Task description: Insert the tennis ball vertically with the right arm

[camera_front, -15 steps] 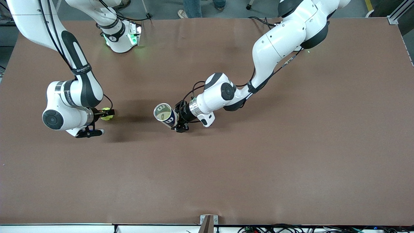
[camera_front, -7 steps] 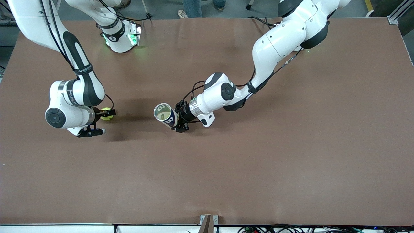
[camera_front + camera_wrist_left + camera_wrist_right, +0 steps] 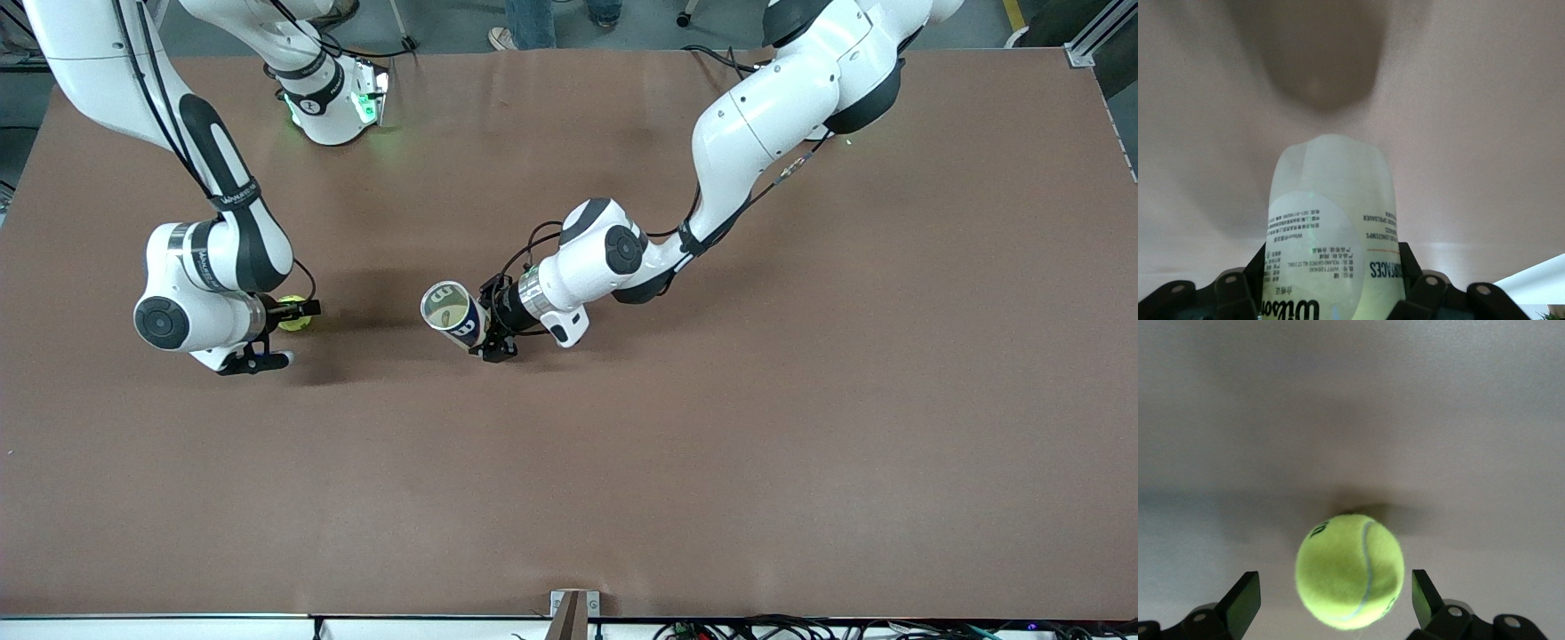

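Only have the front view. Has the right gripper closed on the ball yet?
Observer: No. The right wrist view shows the right gripper open, with a gap between each finger and the tennis ball.
Operator: Is the ball off the table?
Observer: Probably not. Its shadow sits right against it on the table.
Operator: Left grip OK?
Observer: The left wrist view shows the left gripper shut on the clear tube, with one finger on each side at the Wilson label.
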Available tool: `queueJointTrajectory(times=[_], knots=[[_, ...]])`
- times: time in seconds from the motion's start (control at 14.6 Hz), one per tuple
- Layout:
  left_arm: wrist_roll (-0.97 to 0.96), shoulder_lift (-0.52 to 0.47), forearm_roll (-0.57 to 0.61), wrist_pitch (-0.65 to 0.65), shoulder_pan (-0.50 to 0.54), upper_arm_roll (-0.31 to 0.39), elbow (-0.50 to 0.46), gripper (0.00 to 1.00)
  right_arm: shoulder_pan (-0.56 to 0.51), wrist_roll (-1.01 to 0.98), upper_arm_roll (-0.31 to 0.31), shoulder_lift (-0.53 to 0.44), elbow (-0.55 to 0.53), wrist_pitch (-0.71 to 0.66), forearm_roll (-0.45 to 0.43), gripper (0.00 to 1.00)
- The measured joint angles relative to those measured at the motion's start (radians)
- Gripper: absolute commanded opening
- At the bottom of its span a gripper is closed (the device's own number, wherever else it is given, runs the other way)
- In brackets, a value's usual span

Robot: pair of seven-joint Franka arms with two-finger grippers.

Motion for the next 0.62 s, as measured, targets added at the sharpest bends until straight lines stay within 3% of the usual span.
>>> queueJointTrajectory(times=[0.34,0.62], knots=[[0.000,0.000,0.000,0.001,0.000,0.000,0.000,0.76,-0.031,-0.046,-0.001,0.038,-0.002,0.034,-0.002,0.87],[0.000,0.000,0.000,0.003,0.000,0.000,0.000,0.76,-0.030,-0.049,0.005,0.040,-0.002,0.034,-0.002,0.61]])
